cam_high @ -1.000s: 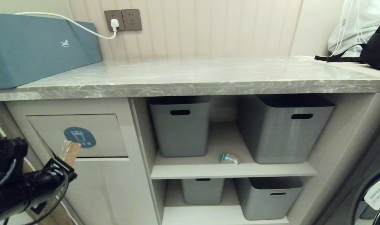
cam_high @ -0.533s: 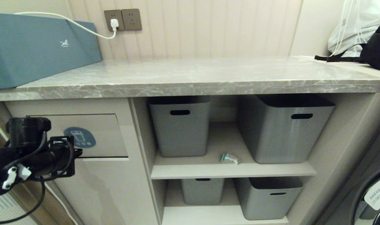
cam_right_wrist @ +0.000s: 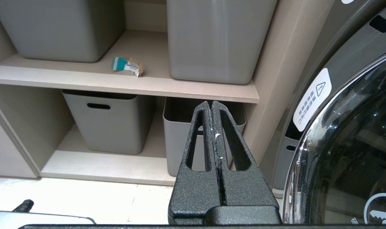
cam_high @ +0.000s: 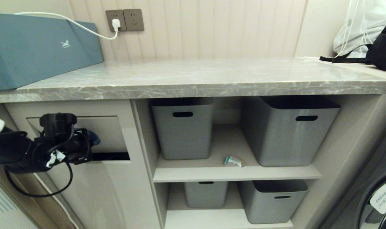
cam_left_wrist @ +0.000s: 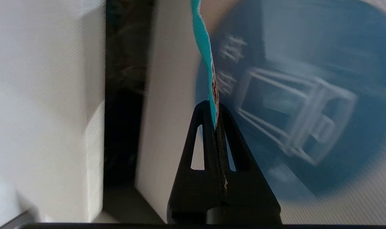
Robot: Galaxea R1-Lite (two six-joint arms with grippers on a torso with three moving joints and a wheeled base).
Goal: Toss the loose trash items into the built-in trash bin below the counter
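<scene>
My left gripper is shut on a thin cardboard scrap, teal on one face and brown on the other. The scrap sticks out past the fingertips against the built-in trash bin's flap, right at its blue sticker. The flap is tilted inward, and a dark gap runs along its lower edge. In the head view the gripper hides the scrap. A crumpled teal-and-white wrapper lies on the middle shelf between two tubs. My right gripper is shut and empty, low before the shelves. The counter spans above.
Grey tubs stand on the shelves, with more of them below. A long teal box with a white cable sits on the counter's left. A white bag and a black bag lie far right. A washing machine door is at right.
My left arm has swung right up to the flap. The scrap that stood up in plain sight is now hidden behind the gripper. The flap has tilted in, opening a dark gap.
</scene>
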